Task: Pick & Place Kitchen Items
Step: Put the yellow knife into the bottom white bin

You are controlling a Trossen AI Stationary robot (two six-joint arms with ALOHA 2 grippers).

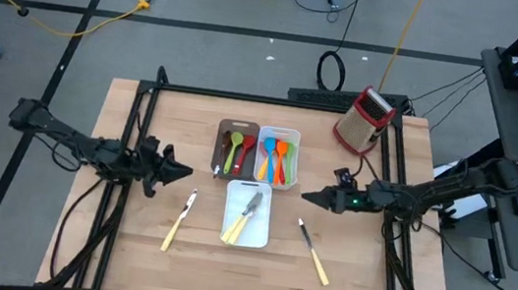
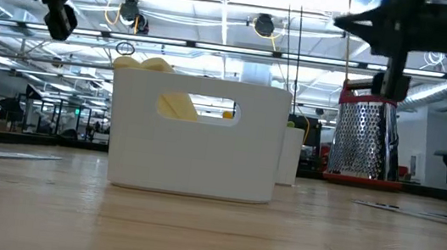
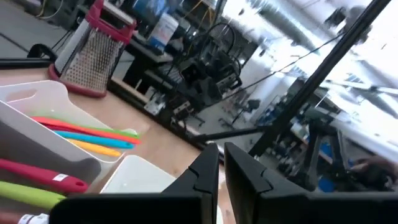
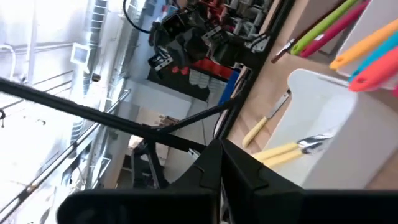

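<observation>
Two cream-handled knives lie flat on the table, one (image 1: pixel 179 219) left of the near white tray (image 1: pixel 258 236) and one (image 1: pixel 313 254) right of it. That tray holds more knives (image 1: pixel 243 218). Behind it, a dark-brown tray (image 1: pixel 225 128) holds red and green utensils (image 1: pixel 237 150), and a white tray (image 1: pixel 294 135) holds orange, blue and red ones (image 1: pixel 278 159). My left gripper (image 1: pixel 187 169) hovers shut above the table left of the trays. My right gripper (image 1: pixel 305 198) hovers shut to their right. Neither holds anything.
A red-and-metal box grater (image 1: pixel 365 120) stands at the table's far right. A black frame runs along the far edge and down both sides (image 1: pixel 143 121). Bare wood lies along the table's near edge (image 1: pixel 242 282).
</observation>
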